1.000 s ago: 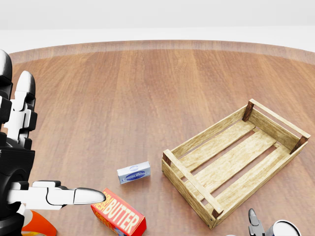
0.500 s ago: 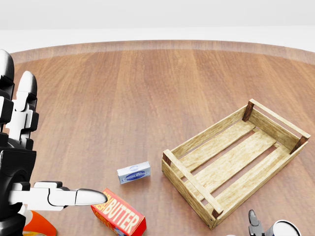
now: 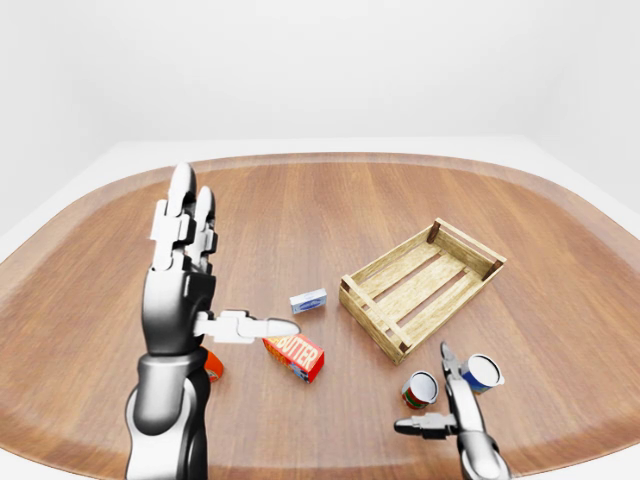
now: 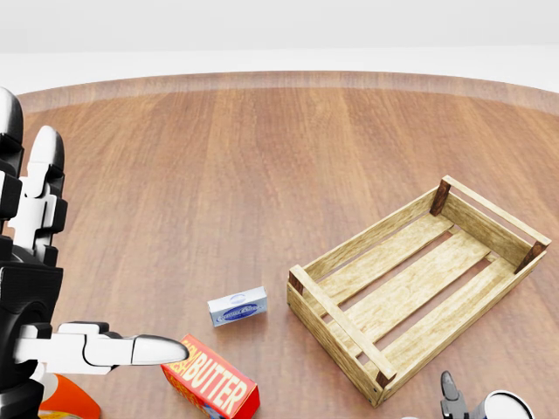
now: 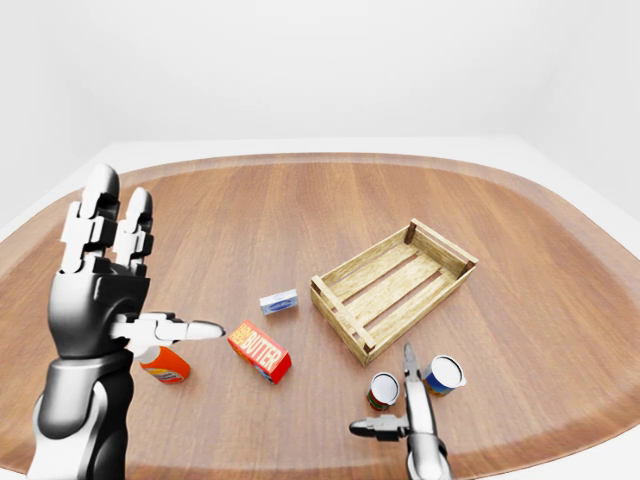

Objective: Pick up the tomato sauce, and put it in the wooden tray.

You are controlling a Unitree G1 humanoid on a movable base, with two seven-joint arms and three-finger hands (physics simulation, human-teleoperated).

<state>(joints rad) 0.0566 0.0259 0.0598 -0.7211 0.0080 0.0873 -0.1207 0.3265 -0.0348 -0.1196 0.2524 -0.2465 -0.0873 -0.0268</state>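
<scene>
Left hand (image 5: 105, 290): raised, fingers spread, thumb out – holds nothing.
Orange bottle (image 5: 163, 364): just under that thumb, partly hidden in the head view.
Butter box (image 5: 259, 352): near the small blue-white box (image 5: 279, 301).
Wooden tray (image 5: 392, 286): bare table (image 5: 300, 215) all round.
Tomato sauce (image 5: 383, 391): red can below the tray, beside the blue can (image 5: 444, 374).
Right hand (image 5: 408, 415): fingers apart beside both cans, wrist cut off at the bottom edge.

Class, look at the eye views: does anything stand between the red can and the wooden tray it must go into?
Nothing visible does. The red can stands just below the wooden tray, bare table between them; the blue can sits to its right, the right hand beside both.
</scene>
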